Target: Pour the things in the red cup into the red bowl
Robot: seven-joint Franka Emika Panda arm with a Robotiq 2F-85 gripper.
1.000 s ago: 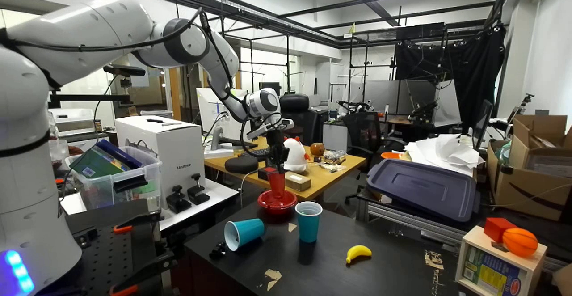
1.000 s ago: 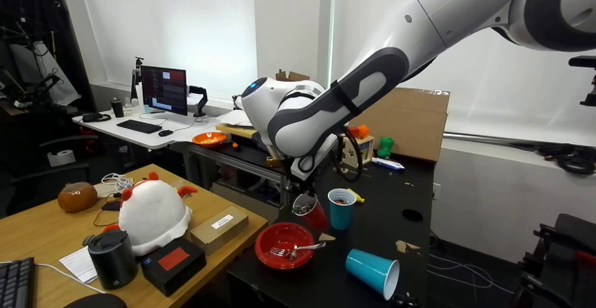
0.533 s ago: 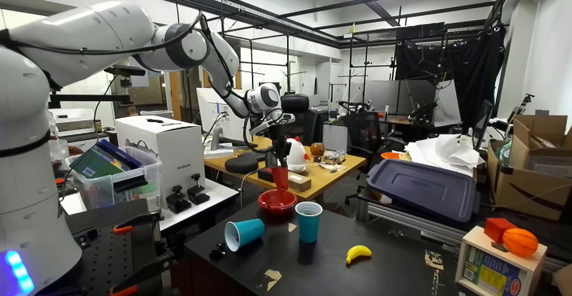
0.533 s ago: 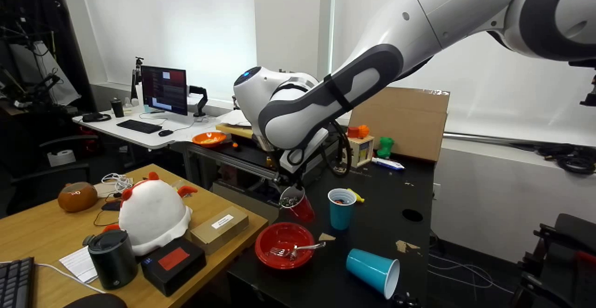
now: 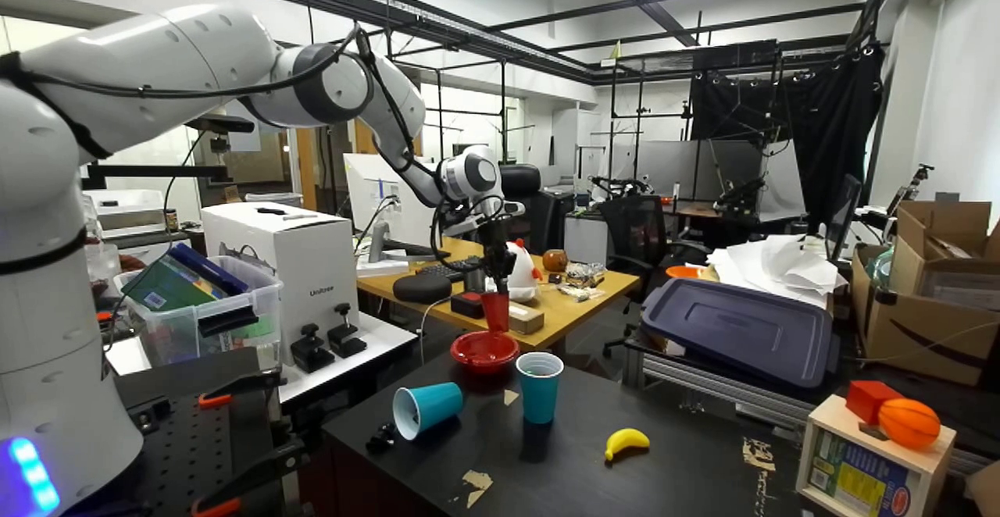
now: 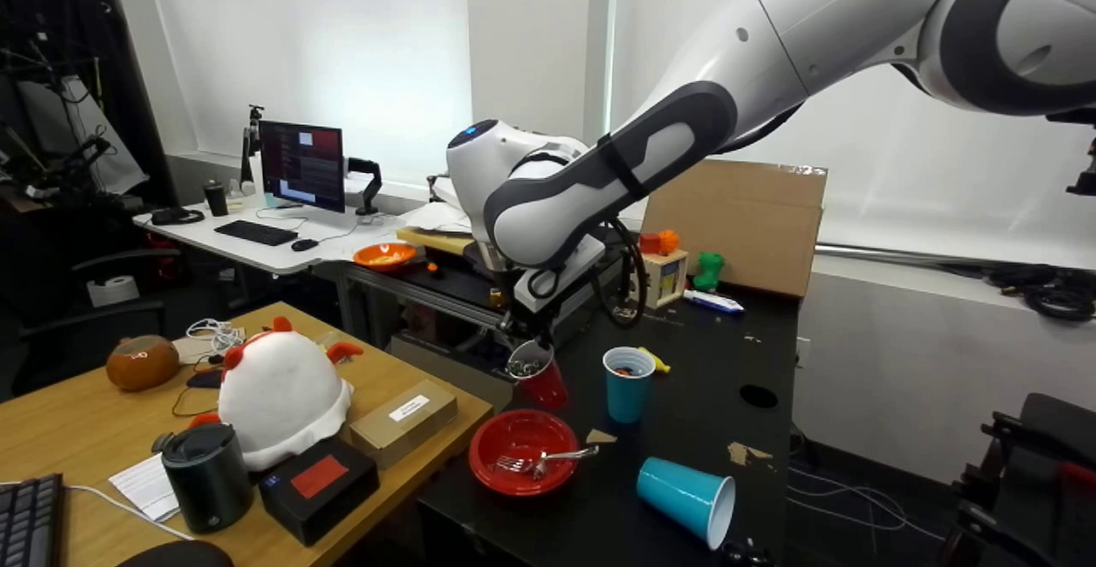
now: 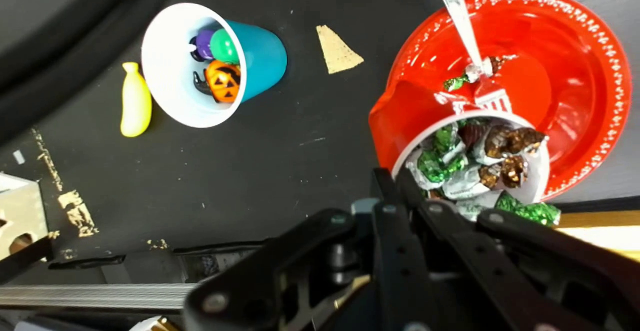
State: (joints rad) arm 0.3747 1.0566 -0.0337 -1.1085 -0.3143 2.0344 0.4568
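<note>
My gripper (image 7: 392,178) is shut on the rim of the red cup (image 7: 405,116), one finger inside and one outside. It also shows in both exterior views (image 5: 500,287) (image 6: 545,340). The cup (image 5: 496,314) (image 6: 546,385) hangs in the air, slightly tilted, its mouth facing up and to the side. Several green and brown foil-wrapped candies (image 7: 465,166) are inside it. The red bowl (image 7: 616,81) stands on the black table below; it shows in both exterior views (image 5: 484,365) (image 6: 482,457). A fork (image 7: 457,16) and a few wrapped bits (image 7: 470,73) lie in the bowl.
An upright blue cup (image 5: 539,388) with small toys stands beside the bowl. Another blue cup (image 6: 681,498) lies on its side. A yellow banana (image 5: 626,443) and a wooden box (image 5: 875,454) are farther off. A wooden desk (image 6: 411,490) adjoins the black table.
The arm has carried the red cup a little upward and sideways, away from the blue cups. The bowl and both blue cups have not moved. The gripper keeps its hold.
</note>
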